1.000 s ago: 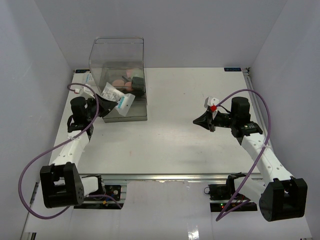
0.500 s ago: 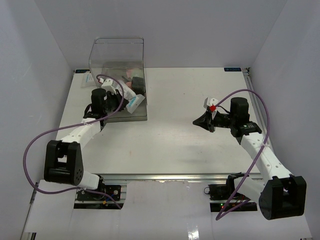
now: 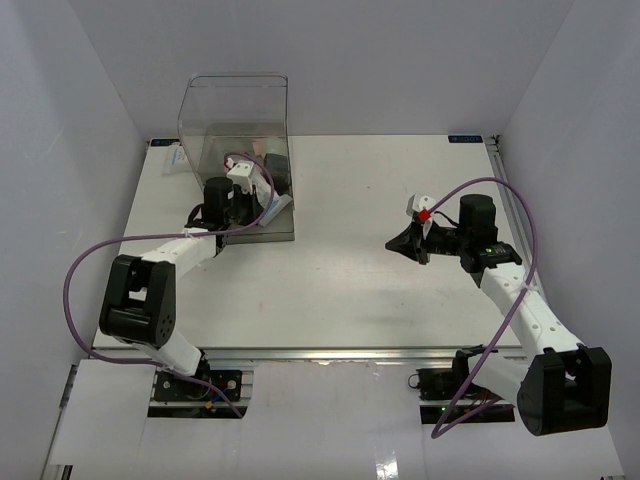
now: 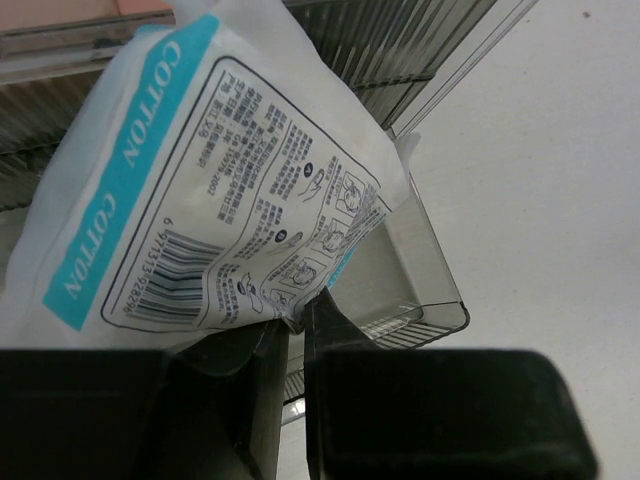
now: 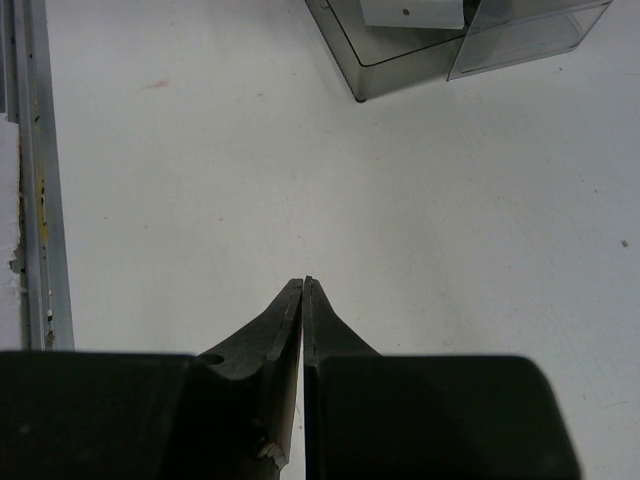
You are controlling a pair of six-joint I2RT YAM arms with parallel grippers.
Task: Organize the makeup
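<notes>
My left gripper (image 3: 266, 206) is shut on the corner of a white and teal cotton packet (image 3: 276, 207), held over the front tray of the clear plastic box (image 3: 235, 115). In the left wrist view the packet (image 4: 200, 180) fills the frame above my fingertips, with my gripper (image 4: 298, 316) pinching its lower edge and the grey tray (image 4: 425, 270) beyond. A dark makeup item (image 3: 277, 168) shows inside the box; pink cosmetics are partly hidden by the arm. My right gripper (image 3: 392, 243) is shut and empty above bare table (image 5: 303, 283).
A small white and teal packet (image 3: 172, 157) lies at the table's back left, beside the box. The box's front corner shows in the right wrist view (image 5: 400, 55). A metal rail (image 5: 30, 200) runs along the table edge.
My left arm has swung right and forward, carrying the cotton packet from the box's front left to over its front tray. The right arm has not moved.
</notes>
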